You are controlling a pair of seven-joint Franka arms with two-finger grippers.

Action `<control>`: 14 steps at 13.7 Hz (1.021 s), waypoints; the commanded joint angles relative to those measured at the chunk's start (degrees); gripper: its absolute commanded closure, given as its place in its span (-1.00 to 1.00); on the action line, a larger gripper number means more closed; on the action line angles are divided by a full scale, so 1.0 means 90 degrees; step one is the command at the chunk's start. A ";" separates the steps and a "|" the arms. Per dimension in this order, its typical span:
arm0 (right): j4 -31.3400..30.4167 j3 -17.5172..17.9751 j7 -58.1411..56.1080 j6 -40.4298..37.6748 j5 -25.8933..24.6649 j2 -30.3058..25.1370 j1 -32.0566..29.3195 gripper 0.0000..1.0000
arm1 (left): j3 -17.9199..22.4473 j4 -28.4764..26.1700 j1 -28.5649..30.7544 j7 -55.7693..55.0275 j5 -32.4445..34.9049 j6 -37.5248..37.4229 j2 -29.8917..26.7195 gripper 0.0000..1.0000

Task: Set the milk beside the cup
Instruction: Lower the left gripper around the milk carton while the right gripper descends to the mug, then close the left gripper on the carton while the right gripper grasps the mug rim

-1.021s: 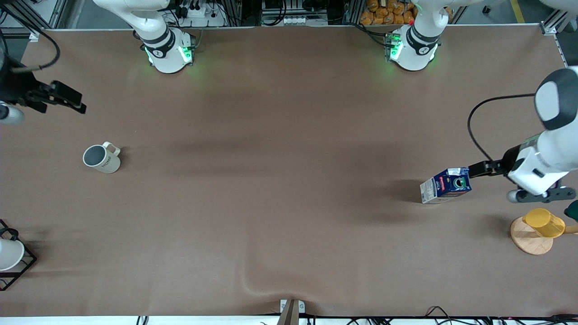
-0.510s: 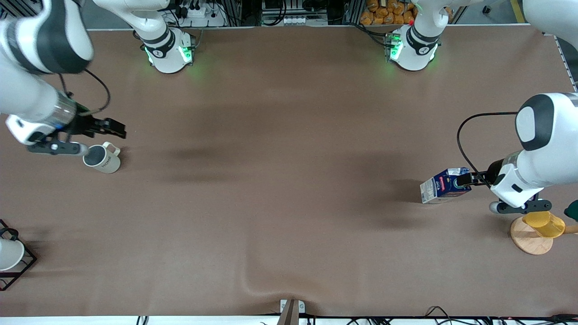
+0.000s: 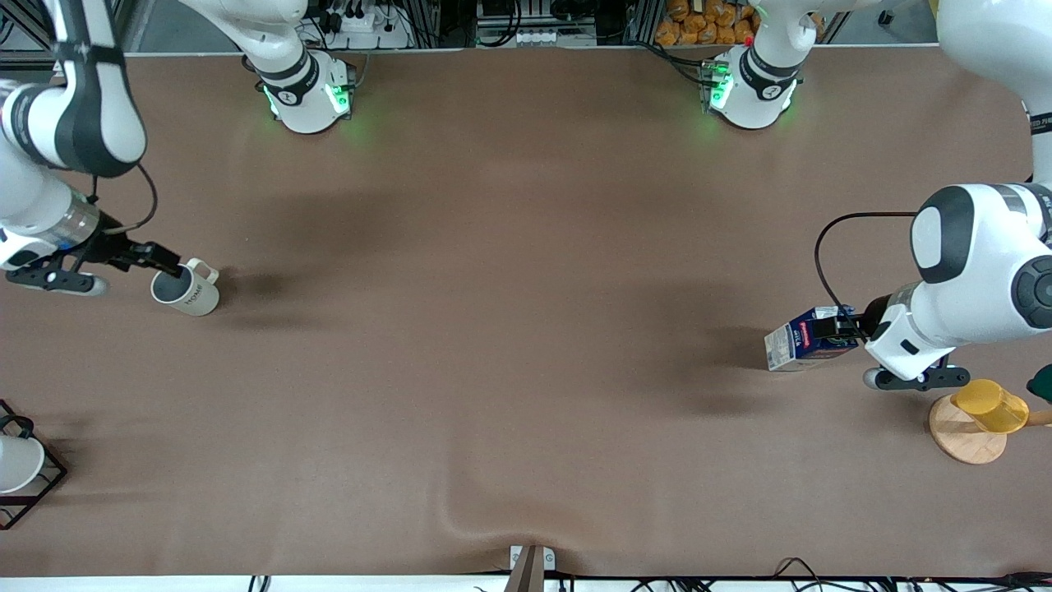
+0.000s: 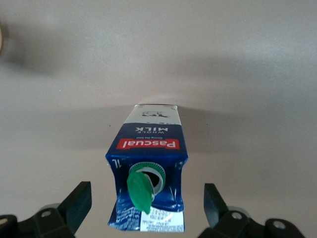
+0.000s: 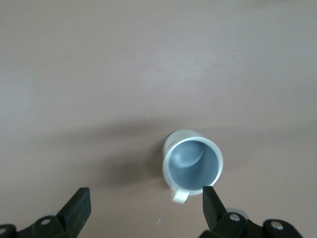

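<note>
Left gripper [image 4: 144,206] is spread wide, one finger on each side of the milk [image 3: 810,339] top and not touching it. It sits right over the carton's green cap [image 4: 141,187]. Right gripper [image 5: 143,208] is spread open too, hanging over the cup [image 3: 186,289] with nothing in it.

Count: one milk, one cup, two arms. Off at the edges there's one yellow cup [image 3: 991,405] hanging on a wooden mug stand, and one white cup [image 3: 18,462] in a black wire rack [image 3: 37,487].

The milk stands at the left arm's end of the table and the cup at the right arm's end, so they're well apart. The brown table [image 3: 526,329] between them is bare, loads of room. The yellow cup is near the milk, a bit nearer the front camera. The white cup is at the table's edge, nearer the camera than the cup.

Writing: the carton's red label [image 4: 147,144] reads "Pascual", with "WHOLE MILK" on the blue beside it. The cup says "HOME".
</note>
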 commanded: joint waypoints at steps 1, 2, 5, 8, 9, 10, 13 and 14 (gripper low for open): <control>0.0207 0.0100 0.0108 0.0411 -0.0060 0.0879 -0.0104 -1.00 | 0.0016 -0.0278 -0.0003 0.0069 -0.0040 0.0295 -0.0033 -1.00; 0.0208 0.0110 0.0108 0.0450 -0.0060 0.1046 -0.0104 -1.00 | 0.0016 -0.0376 -0.0003 0.0069 -0.0040 0.0383 -0.0033 -1.00; 0.0198 0.0110 0.0098 0.0460 -0.0060 0.1252 -0.0074 -1.00 | 0.0016 -0.0425 0.0016 0.0079 -0.0031 0.0404 -0.0033 -1.00; 0.0179 0.0100 0.0040 0.0431 -0.0070 0.1380 -0.0094 -1.00 | 0.0016 -0.0425 0.0016 0.0089 0.0038 0.0404 0.0006 -0.94; 0.0179 0.0100 0.0040 0.0334 -0.0079 0.1370 -0.0094 -0.98 | 0.0016 -0.0425 0.0026 0.0089 0.0047 0.0404 0.0026 -0.70; 0.0189 0.0100 0.0030 0.0178 -0.0079 0.1351 -0.0104 -0.83 | 0.0016 -0.0416 0.0026 0.0089 0.0048 0.0404 0.0036 -0.50; 0.0208 0.0090 0.0020 0.0079 -0.0099 0.1438 -0.0133 0.37 | 0.0016 -0.0406 0.0026 0.0089 0.0038 0.0404 0.0046 -0.03; 0.0218 0.0090 0.0011 0.0089 -0.0099 0.1496 -0.0124 0.67 | 0.0016 -0.0406 -0.0003 0.0079 0.0038 0.0404 0.0046 0.13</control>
